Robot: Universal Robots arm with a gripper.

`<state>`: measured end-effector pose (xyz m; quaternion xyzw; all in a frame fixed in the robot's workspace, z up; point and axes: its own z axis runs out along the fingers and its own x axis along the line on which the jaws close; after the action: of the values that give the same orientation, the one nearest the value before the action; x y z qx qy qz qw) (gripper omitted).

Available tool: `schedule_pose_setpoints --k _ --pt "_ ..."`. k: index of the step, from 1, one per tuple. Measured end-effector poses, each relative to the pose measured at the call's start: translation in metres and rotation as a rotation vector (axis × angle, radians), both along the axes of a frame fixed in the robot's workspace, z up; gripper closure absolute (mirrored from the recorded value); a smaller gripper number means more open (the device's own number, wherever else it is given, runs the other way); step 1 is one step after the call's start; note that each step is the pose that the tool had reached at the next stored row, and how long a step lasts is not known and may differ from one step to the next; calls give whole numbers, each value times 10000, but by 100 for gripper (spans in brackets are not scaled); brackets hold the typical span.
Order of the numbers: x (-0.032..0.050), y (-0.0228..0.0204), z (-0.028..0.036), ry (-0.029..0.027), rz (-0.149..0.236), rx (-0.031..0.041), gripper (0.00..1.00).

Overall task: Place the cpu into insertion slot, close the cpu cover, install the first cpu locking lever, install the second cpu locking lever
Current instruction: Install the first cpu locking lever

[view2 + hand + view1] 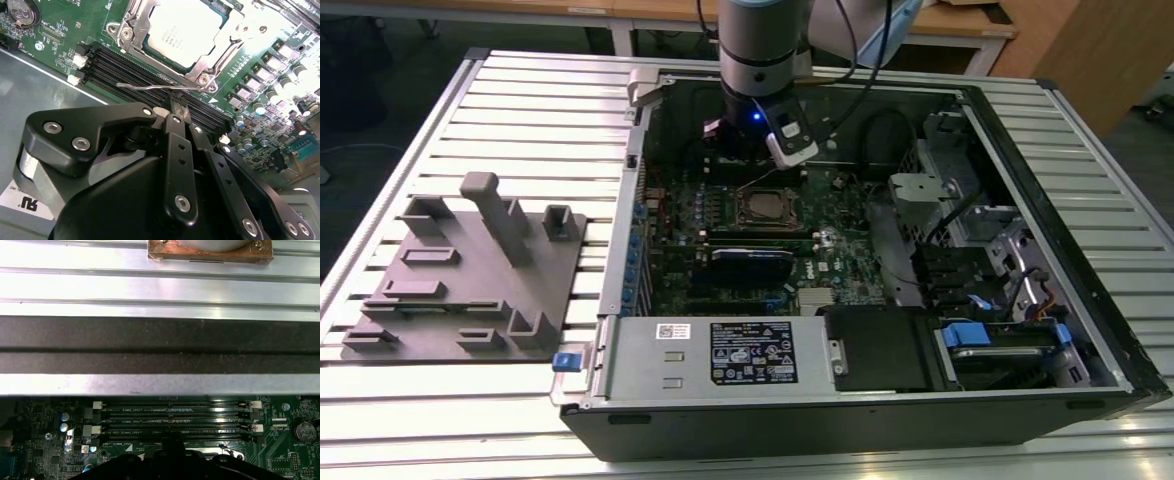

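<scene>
Gripper (176,102) low inside the open case (1067,330), fingers shut on nothing just short of the thin lever (150,88) — tips just beside the memory slots (135,67) in the second wrist view. Lever a fine wire running along the socket's near edge, free end out past the corner, not tucked under any catch. Cpu (182,30) seated in the slot (131,31), pale metal top level; cover (212,62) folded down over it, frame flat on the chip's border, screws at the corners. In the exterior view, same socket (763,207) mid-board, just below the arm's wrist (761,60).

Room tight on one side: case wall (160,347) rising close behind the memory slots (175,412) in the first wrist view, slatted table (160,287) beyond it. More open over the board (720,250) toward the exterior view's right, up to cables and drive cage (987,260). Power supply (720,355) along the case's near edge. Grey fixture (467,270) well apart on the table (440,420), at the exterior view's left.
</scene>
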<state>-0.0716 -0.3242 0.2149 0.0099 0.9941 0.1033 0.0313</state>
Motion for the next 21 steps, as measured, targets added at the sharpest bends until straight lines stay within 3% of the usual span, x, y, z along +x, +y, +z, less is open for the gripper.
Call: schedule_pose_setpoints --k 5,10,12,21 --pt "-3 0 0 1 0 -82 89" --pt "-3 0 0 -1 0 -84 89" --pt "-11 0 0 -1 0 -137 89" --pt "-11 0 18 -1 -1 -138 89"
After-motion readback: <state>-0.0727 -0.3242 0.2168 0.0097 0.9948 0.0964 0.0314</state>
